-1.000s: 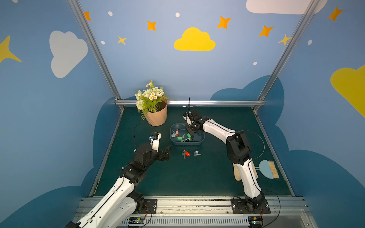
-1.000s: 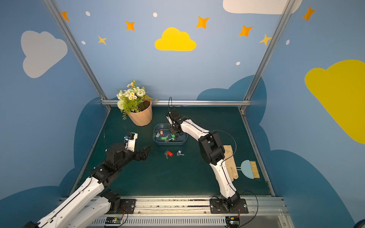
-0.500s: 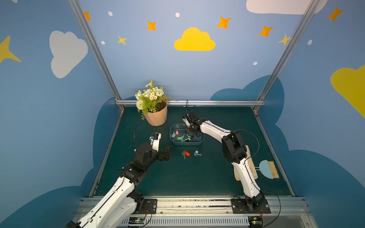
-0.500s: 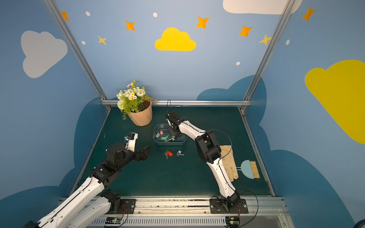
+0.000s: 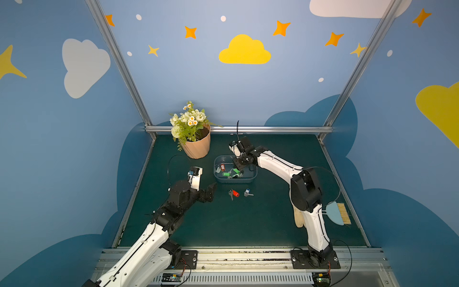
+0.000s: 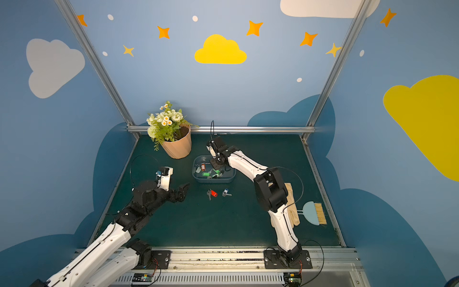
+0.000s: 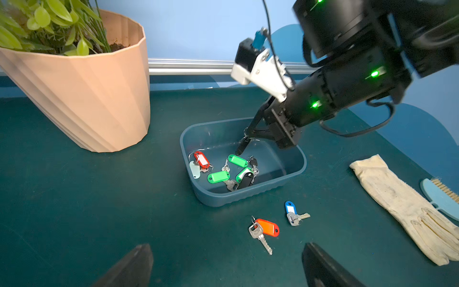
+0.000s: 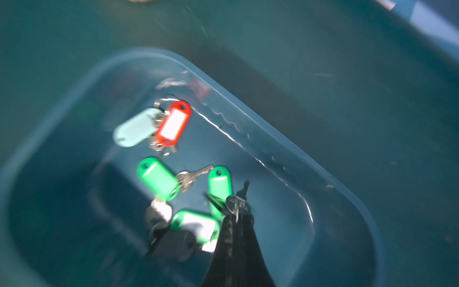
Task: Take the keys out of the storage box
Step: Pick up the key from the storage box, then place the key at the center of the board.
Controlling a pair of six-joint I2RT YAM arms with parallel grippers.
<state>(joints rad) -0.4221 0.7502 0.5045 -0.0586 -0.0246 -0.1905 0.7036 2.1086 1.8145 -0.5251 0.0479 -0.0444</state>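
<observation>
The storage box holds six tagged keys: three green, one red, one whitish, one black. A red-tagged key and a blue-tagged key lie on the mat just beside it. The right gripper is closed inside the box, pinching a silver key. The left gripper is wide open and empty.

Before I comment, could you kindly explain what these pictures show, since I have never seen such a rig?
Two white robot arms stand at the front of a green table; each ends in a two-fingered gripper. Both top views look down from overhead; the other two pictures come from cameras on the wrists. On the table are a flowerpot and a blue storage box holding tagged keys; a red-tagged key and a blue-tagged key lie outside it, with a cream glove and a brush nearby. The right gripper, inside the box, is shut and seems to pinch a silver key. The left gripper is open and empty.
</observation>
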